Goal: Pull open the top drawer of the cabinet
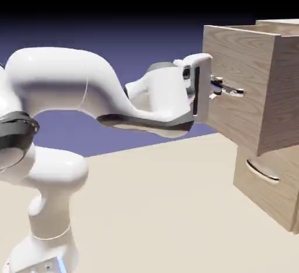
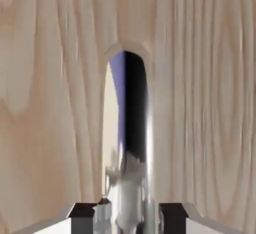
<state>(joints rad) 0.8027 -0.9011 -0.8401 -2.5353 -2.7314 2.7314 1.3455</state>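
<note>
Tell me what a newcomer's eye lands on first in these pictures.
First, the top drawer, standing well out from the cabinet at the exterior view's right. Next, the gripper, shut on that drawer's silver handle, which fills the hand view's middle against wood grain. Below, the lower drawer sits closed.

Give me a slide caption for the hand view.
Gripper shut on the top drawer's silver handle.

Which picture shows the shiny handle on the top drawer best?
The hand view: the top drawer's handle fills the middle, big and shiny, running up between the hand's fingertips, which are shut on it. In the exterior view the handle is only a tiny silver bit by the hand.
</note>
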